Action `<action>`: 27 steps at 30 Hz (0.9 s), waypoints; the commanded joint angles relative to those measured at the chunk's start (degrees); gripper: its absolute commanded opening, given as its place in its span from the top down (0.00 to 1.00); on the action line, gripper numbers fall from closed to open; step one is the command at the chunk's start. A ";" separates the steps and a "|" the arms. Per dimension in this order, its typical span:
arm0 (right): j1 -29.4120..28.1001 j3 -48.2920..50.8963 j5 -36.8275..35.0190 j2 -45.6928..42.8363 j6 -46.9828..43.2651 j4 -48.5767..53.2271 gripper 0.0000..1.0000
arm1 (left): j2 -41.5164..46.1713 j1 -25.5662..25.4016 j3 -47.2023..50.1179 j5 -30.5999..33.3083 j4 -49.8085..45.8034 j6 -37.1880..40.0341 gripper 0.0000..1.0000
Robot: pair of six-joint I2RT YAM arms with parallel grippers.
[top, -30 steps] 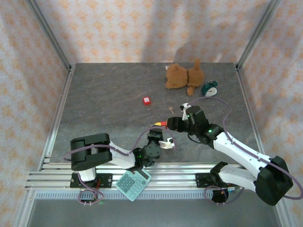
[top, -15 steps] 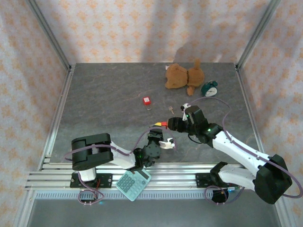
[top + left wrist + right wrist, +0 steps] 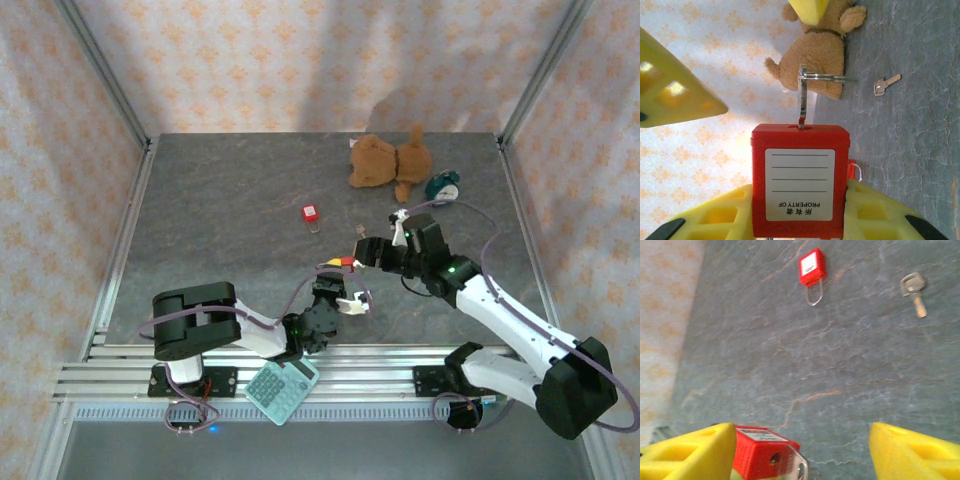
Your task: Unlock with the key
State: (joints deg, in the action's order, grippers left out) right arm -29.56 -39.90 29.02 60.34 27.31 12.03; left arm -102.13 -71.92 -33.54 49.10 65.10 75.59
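While your left gripper (image 3: 799, 216) clamps the padlock (image 3: 799, 172), key (image 3: 802, 100) inserted, your right gripper (image 3: 802, 432) gapes empty beside it.

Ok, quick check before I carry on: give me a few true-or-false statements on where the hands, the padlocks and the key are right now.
1. The left hand grips a red padlock. True.
2. The right hand is shut on that padlock. False: its fingers are spread wide open.
3. A loose key lies on the table. True.
4. The second padlock lies beside the calculator. False: it lies mid-table, near the loose key. The calculator sits at the near edge by the arm bases.
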 commanded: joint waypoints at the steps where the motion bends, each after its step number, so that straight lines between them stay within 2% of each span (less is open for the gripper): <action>1: 2.61 2.81 14.84 2.37 7.02 -8.18 0.20 | -1.47 -0.33 -0.81 0.62 4.47 0.93 0.79; 6: 3.41 6.99 20.18 4.01 13.90 -17.87 0.20 | -1.99 -0.33 -2.13 0.12 5.21 1.52 0.79; 12: 3.39 10.96 21.54 5.95 19.68 -25.57 0.27 | -3.36 -0.33 -3.04 0.38 7.36 1.86 0.79; 14: 3.38 12.14 22.11 6.91 22.21 -29.35 0.33 | -3.97 -0.33 -3.42 0.47 8.10 2.06 0.79; 20: 3.40 14.20 22.01 7.25 26.21 -34.88 0.63 | -5.32 -0.31 -4.16 1.06 10.08 3.18 0.79; 24: 3.41 14.24 22.01 6.48 26.63 -34.64 0.73 | -6.04 -0.15 -4.25 1.35 10.52 3.35 0.78; 27: 3.53 13.90 21.32 5.76 26.07 -33.42 0.75 | -6.44 -0.06 -4.24 1.52 12.16 3.38 0.71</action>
State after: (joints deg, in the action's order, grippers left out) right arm -25.82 -25.93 49.50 67.40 51.92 -18.94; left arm -107.39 -71.85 -35.97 50.87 71.90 78.94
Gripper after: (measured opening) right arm 0.327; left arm 0.329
